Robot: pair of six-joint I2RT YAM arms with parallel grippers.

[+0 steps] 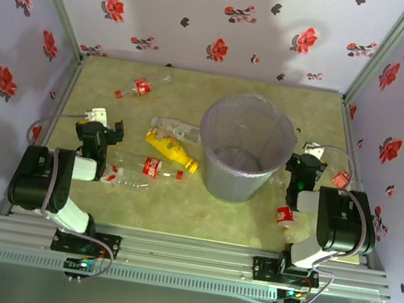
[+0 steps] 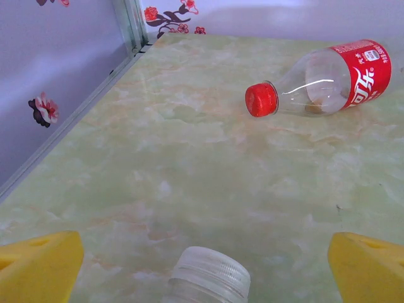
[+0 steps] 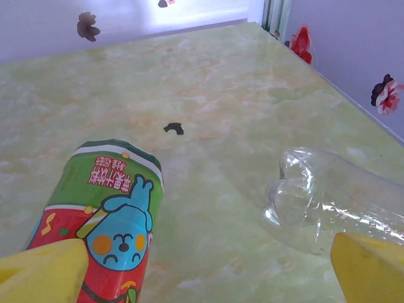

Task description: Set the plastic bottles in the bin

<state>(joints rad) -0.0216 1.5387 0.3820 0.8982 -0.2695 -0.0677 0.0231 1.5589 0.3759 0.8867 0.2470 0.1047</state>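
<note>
Left end effector [image 2: 202, 265] gapes released over a bottle cap [image 2: 211, 278], right end effector [image 3: 205, 271] likewise released.

The marbled green table [image 1: 177, 211] bears the bin [image 1: 237, 179] and scattered plastic bottles [image 1: 171, 149].

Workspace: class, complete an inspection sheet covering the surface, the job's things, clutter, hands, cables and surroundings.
Surface: green marbled table.
Job's things: bin upright mid-table, looks empty; red-label bottle, yellow bottle and others lying around it.
Clutter: green-red container by right hand; dark scrap.
Hands: left hand open, pale bottle cap between its fingers; right hand open.
Cables: grey cable looping off each wrist.
Surroundings: floral walls, metal frame.
</note>
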